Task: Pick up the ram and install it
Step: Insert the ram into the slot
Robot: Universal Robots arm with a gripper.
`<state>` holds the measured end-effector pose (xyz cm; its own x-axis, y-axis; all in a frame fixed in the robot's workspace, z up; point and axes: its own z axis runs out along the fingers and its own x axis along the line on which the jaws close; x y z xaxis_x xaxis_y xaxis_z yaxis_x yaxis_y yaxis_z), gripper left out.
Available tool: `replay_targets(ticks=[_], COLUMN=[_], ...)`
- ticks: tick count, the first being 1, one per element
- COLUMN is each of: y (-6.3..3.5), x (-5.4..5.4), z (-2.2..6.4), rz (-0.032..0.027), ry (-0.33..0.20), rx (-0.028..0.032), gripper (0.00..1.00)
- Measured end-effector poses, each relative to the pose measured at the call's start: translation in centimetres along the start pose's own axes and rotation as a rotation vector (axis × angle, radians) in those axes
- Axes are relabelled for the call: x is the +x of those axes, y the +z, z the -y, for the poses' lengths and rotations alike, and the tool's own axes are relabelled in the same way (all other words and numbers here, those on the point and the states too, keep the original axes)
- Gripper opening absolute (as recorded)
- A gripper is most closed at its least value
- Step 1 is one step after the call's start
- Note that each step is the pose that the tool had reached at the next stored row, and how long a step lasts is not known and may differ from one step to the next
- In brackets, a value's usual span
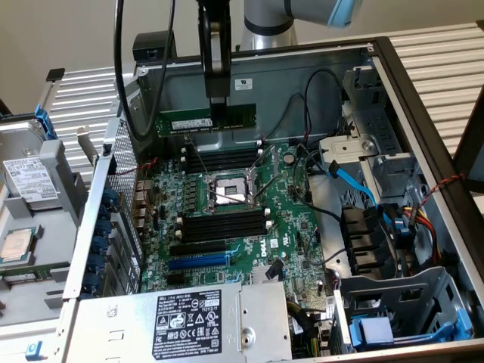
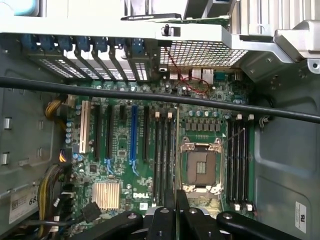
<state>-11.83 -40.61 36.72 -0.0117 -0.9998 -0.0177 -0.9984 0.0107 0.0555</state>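
The ram, a long green stick with a white label, hangs level above the motherboard, close to the case's rear wall. My gripper comes straight down from above and is shut on the stick's upper edge, right of its middle. Below it lie two banks of black memory slots either side of the CPU socket. In the wrist view my gripper hovers over the board between the socket and one slot bank, with the other bank beyond the socket.
A blue expansion slot lies near the power supply. A heatsink sits on the board. A thick black cable crosses the wrist view. Drive cages and a blue cable fill the exterior view's right. A removed drive rests outside the case.
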Motion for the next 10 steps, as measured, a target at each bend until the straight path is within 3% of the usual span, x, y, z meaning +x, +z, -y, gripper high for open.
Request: replay_targets(ticks=[10], y=[1.81], x=[0.1], z=[0.11], rz=[-0.0015], ry=[0.000], rx=[0.0001], gripper=[0.13])
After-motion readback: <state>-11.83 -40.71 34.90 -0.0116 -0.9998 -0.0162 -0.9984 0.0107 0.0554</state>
